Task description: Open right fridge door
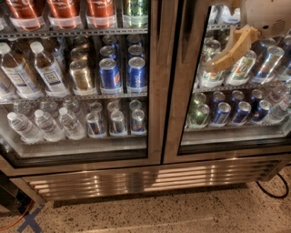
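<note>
My gripper (217,62), tan-coloured, hung at the upper right of the view. It reached down and to the left from my pale arm (268,16). It sat in front of the glass of the right fridge door (177,113), level with a shelf of tall silver cans (268,59). I could not tell whether it touched the glass, but it was released.

The right fridge door filled the right half of the fridge. It was a clear pane in a wide steel frame with a dark inner edge. It looked closed, its frame just beside the frame of the left door (153,91). Behind its glass, a lower shelf held green cans (200,113) and dark blue cans (223,113).

Behind the left door stood red cans (63,9) on top. Gold cans (82,75) and blue cans (136,75) were in the middle. Water bottles (45,126) lay on the lowest shelf.

Below both doors ran a slatted steel grille (145,177). Under it was a speckled floor (182,214), with a black cable (273,192) at the right.
</note>
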You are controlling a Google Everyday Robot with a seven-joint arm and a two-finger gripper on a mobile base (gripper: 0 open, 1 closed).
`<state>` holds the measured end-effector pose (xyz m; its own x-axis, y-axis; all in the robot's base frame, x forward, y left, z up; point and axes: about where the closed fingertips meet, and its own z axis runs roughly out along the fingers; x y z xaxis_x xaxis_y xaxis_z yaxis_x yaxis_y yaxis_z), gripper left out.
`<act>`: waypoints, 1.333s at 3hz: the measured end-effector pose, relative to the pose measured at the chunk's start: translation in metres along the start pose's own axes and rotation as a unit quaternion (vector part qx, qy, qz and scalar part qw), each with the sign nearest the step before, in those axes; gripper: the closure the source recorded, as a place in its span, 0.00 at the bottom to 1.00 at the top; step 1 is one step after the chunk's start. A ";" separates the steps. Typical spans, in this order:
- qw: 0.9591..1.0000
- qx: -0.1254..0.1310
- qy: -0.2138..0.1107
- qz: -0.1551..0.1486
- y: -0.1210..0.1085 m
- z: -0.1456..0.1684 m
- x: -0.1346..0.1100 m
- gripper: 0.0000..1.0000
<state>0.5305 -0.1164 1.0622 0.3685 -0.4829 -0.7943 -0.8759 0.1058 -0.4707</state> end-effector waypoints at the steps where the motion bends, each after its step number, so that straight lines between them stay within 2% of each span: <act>1: 0.999 -0.003 -0.051 -0.012 0.004 0.010 -0.030 0.00; 2: 0.999 -0.003 -0.051 -0.012 0.004 0.010 -0.030 0.00; 4: 0.999 -0.003 -0.051 -0.012 0.004 0.010 -0.030 0.43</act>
<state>0.5194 -0.0924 1.0803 0.4195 -0.3943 -0.8177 -0.8681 0.0890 -0.4883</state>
